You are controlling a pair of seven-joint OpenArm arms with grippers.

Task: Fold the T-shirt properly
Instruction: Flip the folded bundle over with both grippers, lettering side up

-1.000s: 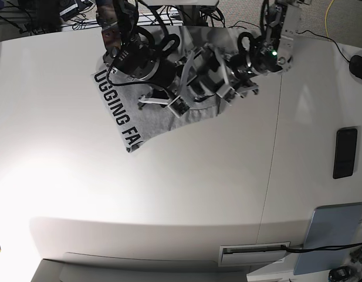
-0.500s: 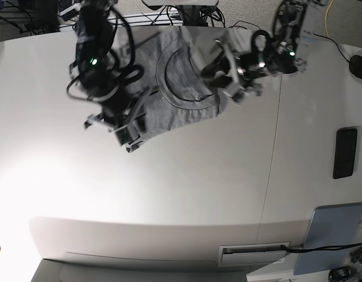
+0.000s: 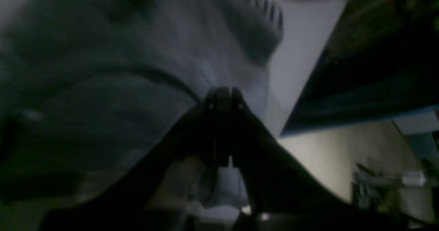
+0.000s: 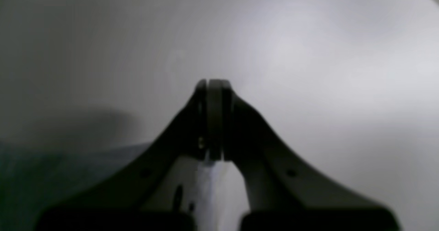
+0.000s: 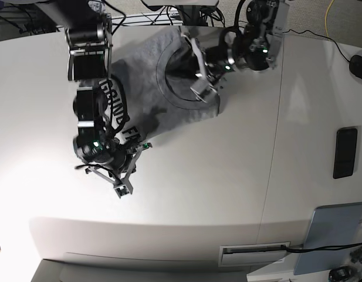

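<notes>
The heather-grey T-shirt point(image 5: 145, 76) lies at the back of the white table point(image 5: 198, 194). Its ribbed neck faces up and black lettering point(image 5: 119, 117) shows along its left edge. My left gripper point(image 5: 199, 91) is above the neck. In the left wrist view it point(image 3: 223, 92) is shut on nothing, tips above the grey cloth point(image 3: 103, 121) beside the collar. My right gripper point(image 5: 121, 187) is in front of the shirt's front-left corner, over bare table. In the right wrist view it point(image 4: 212, 83) is shut with nothing seen in it. Grey cloth point(image 4: 51, 179) shows at the lower left there.
A black flat device point(image 5: 345, 153) lies at the right. A black mouse point(image 5: 359, 66) is at the right edge and a blue-grey pad point(image 5: 333, 235) at the front right. A seam point(image 5: 273, 158) runs down the table. Cables crowd the back edge.
My right arm swung from over the shirt down to the bare table in front of its corner, uncovering the lettering. My left gripper moved left, from the shirt's right edge to above the neck.
</notes>
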